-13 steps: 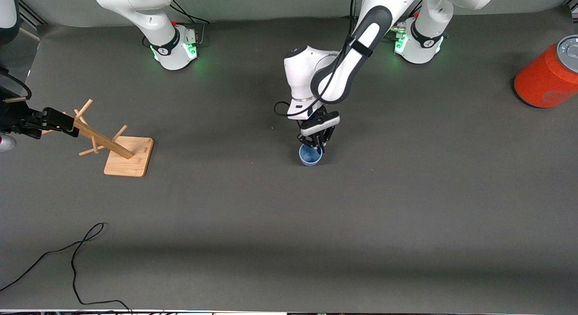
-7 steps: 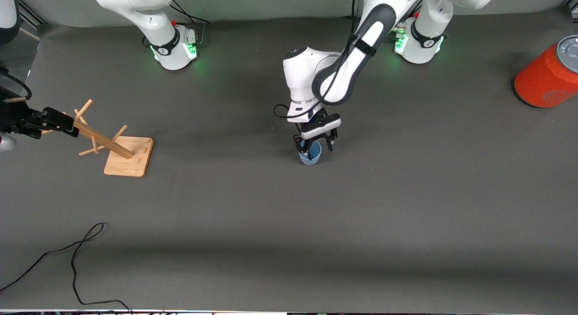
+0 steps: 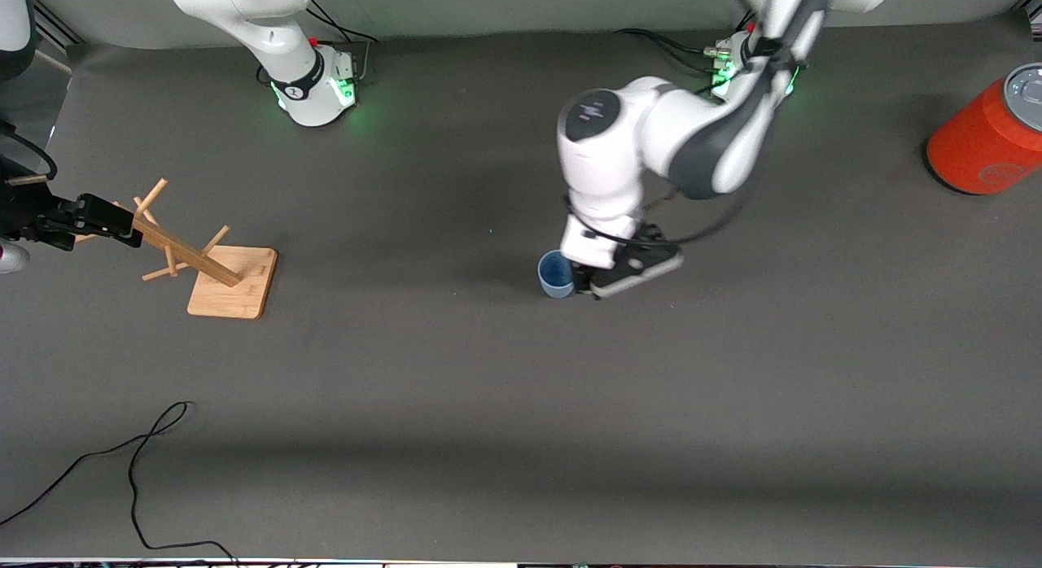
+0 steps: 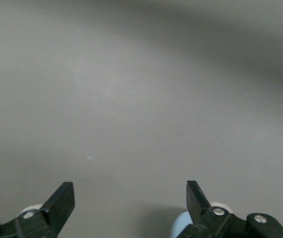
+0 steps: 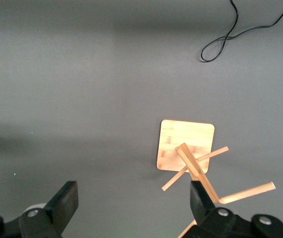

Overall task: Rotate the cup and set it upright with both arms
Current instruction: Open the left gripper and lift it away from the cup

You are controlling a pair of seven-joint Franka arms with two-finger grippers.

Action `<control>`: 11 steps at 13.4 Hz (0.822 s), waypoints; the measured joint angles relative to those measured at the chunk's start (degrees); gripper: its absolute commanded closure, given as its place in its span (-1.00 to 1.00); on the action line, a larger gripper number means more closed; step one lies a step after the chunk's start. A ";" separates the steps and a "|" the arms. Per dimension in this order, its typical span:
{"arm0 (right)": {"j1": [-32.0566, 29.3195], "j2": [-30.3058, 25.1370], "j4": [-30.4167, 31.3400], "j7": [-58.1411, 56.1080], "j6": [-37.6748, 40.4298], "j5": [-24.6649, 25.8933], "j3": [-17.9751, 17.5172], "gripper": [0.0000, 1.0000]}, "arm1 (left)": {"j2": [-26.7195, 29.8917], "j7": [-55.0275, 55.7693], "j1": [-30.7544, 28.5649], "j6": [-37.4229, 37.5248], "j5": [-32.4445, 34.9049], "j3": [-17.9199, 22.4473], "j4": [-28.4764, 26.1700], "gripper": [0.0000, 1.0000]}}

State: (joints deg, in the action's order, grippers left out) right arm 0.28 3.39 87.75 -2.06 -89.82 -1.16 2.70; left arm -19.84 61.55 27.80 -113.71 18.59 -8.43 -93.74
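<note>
The pale blue cup [image 3: 557, 275] stands upright on the grey mat near the table's middle, its open mouth up. My left gripper [image 3: 588, 286] is raised above it, toward the left arm's end, open and holding nothing. In the left wrist view the left gripper [image 4: 130, 198] shows spread fingers, and a sliver of the cup [image 4: 179, 228] lies just inside one fingertip. My right gripper [image 3: 122, 225] waits open and empty over the wooden rack at the right arm's end. In the right wrist view the right gripper [image 5: 131, 198] also shows spread fingers.
A wooden peg rack [image 3: 232, 283] on a square base leans at the right arm's end and also shows in the right wrist view [image 5: 186, 144]. An orange-red can [image 3: 985, 141] stands at the left arm's end. A black cable [image 3: 138, 454] lies nearer the front camera.
My left gripper was shut on the cup's rim from above; it opened, let go, and swung up above the cup toward the left arm's end. The cup stayed upright. The right arm has not moved.
</note>
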 measured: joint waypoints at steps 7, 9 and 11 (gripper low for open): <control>0.00 0.01 -0.01 0.00 -0.04 0.00 0.00 -1.00 | 3.17 -43.07 -26.79 13.25 -13.23 0.28 7.29 -1.00; 0.00 0.02 -0.01 0.00 -0.04 0.00 0.00 -1.00 | 4.24 -48.15 -31.28 13.45 -15.58 0.20 6.28 -1.00; 0.00 0.02 0.00 0.00 -0.04 0.00 0.00 -1.00 | 6.33 -50.85 -33.34 13.96 -16.18 0.15 4.40 -1.00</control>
State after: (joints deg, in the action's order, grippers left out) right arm 0.28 3.41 87.75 -2.07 -89.86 -1.16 2.70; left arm -13.51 10.71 -5.53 -99.74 2.42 -8.28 -89.34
